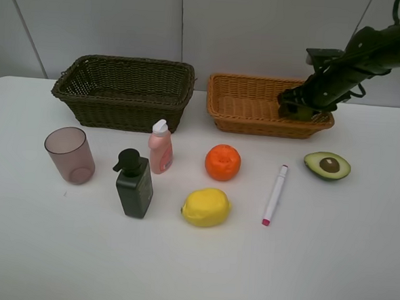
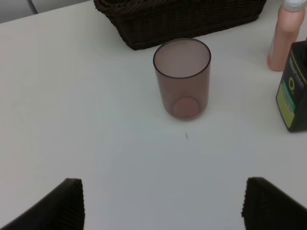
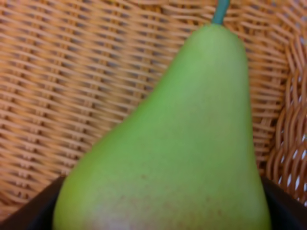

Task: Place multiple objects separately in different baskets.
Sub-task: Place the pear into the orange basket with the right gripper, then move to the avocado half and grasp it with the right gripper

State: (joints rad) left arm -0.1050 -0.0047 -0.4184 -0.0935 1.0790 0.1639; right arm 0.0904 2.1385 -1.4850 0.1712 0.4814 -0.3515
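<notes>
High view: the right end effector (image 1: 299,108) sits low in the tan basket (image 1: 249,126), its load mostly hidden.

Left wrist: the left end effector (image 2: 163,206) gapes wide and empty near the cup (image 2: 182,79).

Right wrist: only here is a pear (image 3: 182,143) plain, with the jaws pinching its broad base. It is probably smooth, firm and light.

Right arm (image 1: 369,48) lowered forward, jaws gripping, left jaws wide apart.

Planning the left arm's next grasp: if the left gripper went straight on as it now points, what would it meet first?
Most likely the pinkish cup, upright and roughly centred ahead of the left gripper, whose fingers are open; the dark basket stands behind it. Depth is unclear.
</notes>
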